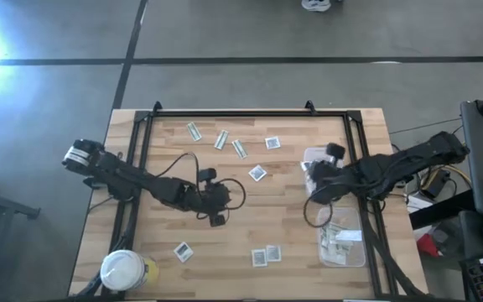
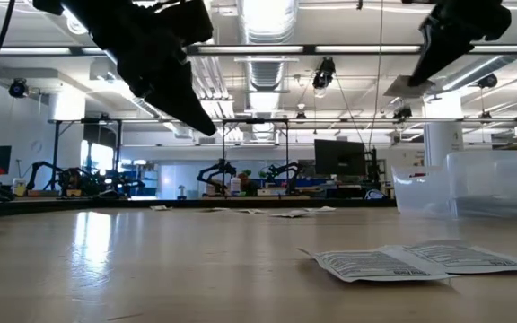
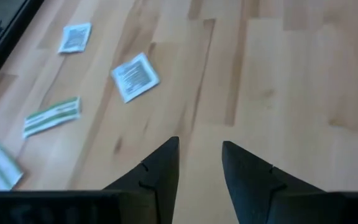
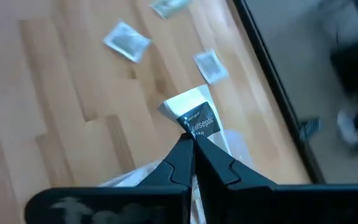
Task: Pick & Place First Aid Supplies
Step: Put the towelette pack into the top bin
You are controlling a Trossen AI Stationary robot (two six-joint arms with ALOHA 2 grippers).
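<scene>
Small flat packets lie scattered on the wooden table. Green-and-white strips (image 1: 221,138) sit near the far edge, square white packets (image 1: 258,173) lie mid-table, and more (image 1: 266,254) lie near the front. My left gripper (image 1: 225,200) hovers open over bare wood mid-table (image 3: 201,149), with a white packet (image 3: 135,76) and a green strip (image 3: 51,116) ahead of it. My right gripper (image 1: 315,172) is shut on a white packet with dark print (image 4: 194,109), beside the clear tubs. My right gripper (image 4: 191,138) pinches the white printed packet by its near edge (image 4: 196,127) between the two fingertips. The rest of the packet sticks out beyond the fingers. It is lifted clear of the table, above the rim of a clear tub.
A clear tub (image 1: 343,239) holding several packets stands at the right front, with another clear tub (image 1: 315,156) behind it. A white-lidded round jar (image 1: 124,270) sits at the front left corner. A black frame (image 1: 250,113) runs along the far and side edges. Two packets (image 2: 384,262) lie close to the low camera.
</scene>
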